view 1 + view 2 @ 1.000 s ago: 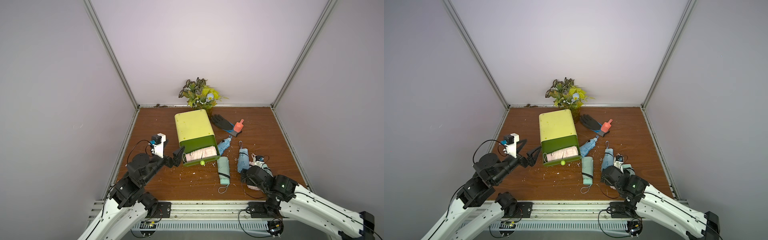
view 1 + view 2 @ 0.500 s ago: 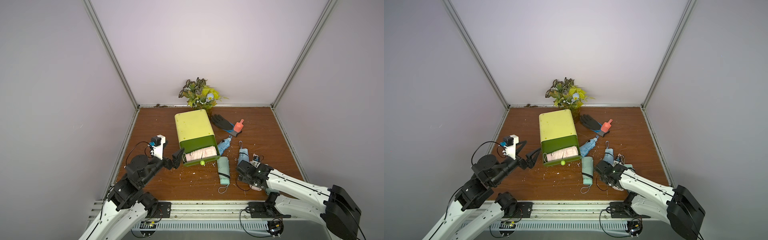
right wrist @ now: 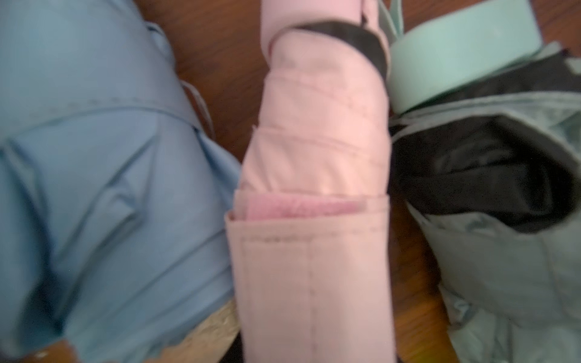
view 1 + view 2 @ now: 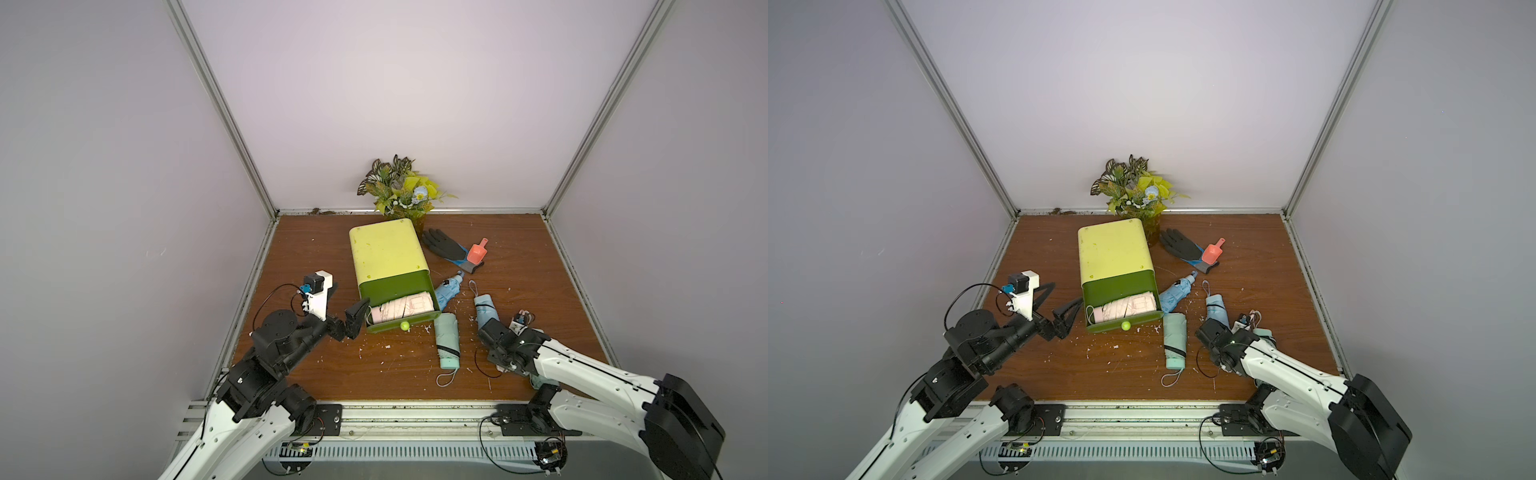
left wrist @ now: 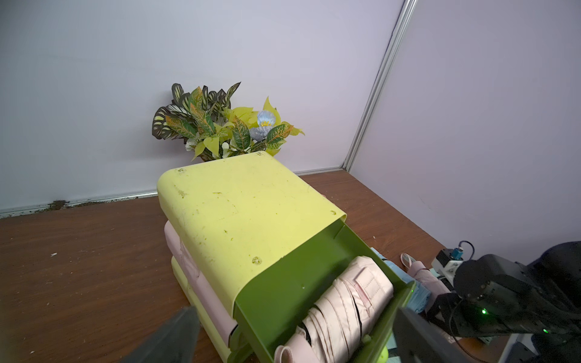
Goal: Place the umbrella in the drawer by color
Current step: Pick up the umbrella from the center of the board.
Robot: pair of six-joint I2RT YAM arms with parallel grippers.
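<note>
The folded pink umbrella [image 3: 314, 188], near right, likely handles light and soft (stiff shaft inside); grasp mid-body. Jaw state of the right gripper [image 4: 489, 332] cannot be told; the left gripper [image 4: 358, 318] stands spread.

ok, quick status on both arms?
Left gripper open beside green drawer. Right gripper over pink umbrella, grip unseen. Blue umbrella and mint umbrella flank it closely.

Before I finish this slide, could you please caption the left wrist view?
Open green drawer of the yellow cabinet holds a folded pink umbrella, plant behind.
</note>
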